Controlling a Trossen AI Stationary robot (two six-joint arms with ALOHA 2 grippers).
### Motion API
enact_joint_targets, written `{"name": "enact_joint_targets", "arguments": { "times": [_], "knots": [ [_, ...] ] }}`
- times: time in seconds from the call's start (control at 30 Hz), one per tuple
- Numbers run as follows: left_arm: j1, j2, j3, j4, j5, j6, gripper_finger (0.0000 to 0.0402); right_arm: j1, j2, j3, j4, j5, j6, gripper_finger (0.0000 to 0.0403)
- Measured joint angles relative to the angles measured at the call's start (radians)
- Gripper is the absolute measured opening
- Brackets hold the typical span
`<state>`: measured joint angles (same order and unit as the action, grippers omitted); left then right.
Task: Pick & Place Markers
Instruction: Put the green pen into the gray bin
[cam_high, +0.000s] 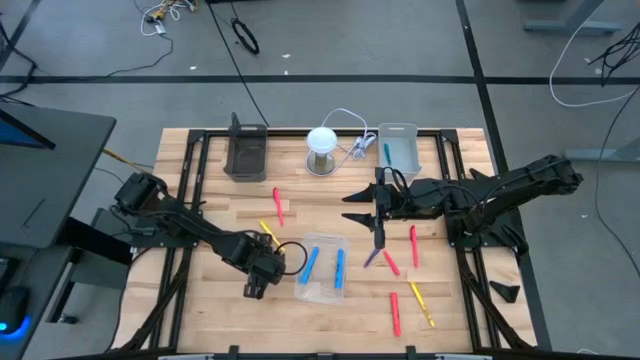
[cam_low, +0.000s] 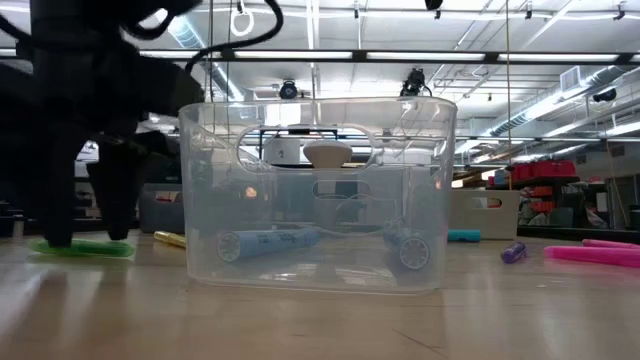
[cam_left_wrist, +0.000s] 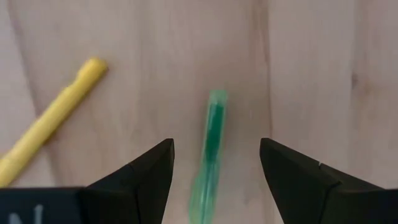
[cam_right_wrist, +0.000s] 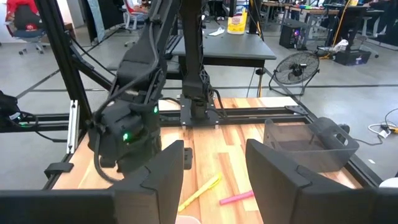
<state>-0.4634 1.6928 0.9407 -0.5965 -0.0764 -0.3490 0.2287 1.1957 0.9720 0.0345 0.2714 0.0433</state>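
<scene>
While the left gripper (cam_left_wrist: 214, 171) hovers with jaws spread around a slim green marker (cam_left_wrist: 210, 140) on the wooden table (cam_high: 220, 200), at seven o'clock, the right gripper (cam_right_wrist: 214, 165) waits released at centre.

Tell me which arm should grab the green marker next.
Left. The left gripper is open and straddles the green marker on the table. The right gripper hangs mid-table, away from it.

Bright, even overhead light from ceiling strips (cam_low: 300, 55); soft shadows on table (cam_high: 330, 320). Green marker (cam_left_wrist: 211, 149) blurred in left wrist view; low view foreground soft.
</scene>
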Motion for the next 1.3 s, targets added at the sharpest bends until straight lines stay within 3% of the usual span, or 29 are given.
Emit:
{"name": "enact_joint_targets", "arguments": {
  "times": [0.53,1.07,1.3],
  "knots": [
    [0.015,0.045,0.004,0.003,0.026,0.005,0.0232,0.000,0.000,0.000,-0.016,0.000,0.002,0.0176],
    [0.023,0.045,0.003,-0.006,0.035,0.029,0.0049,0.000,0.000,0.000,-0.023,0.000,0.001,0.0176],
    [0.023,0.021,0.080,-0.198,-0.008,0.028,0.0034,0.000,0.000,0.000,-0.028,0.000,0.010,0.0176]
  ]
}}
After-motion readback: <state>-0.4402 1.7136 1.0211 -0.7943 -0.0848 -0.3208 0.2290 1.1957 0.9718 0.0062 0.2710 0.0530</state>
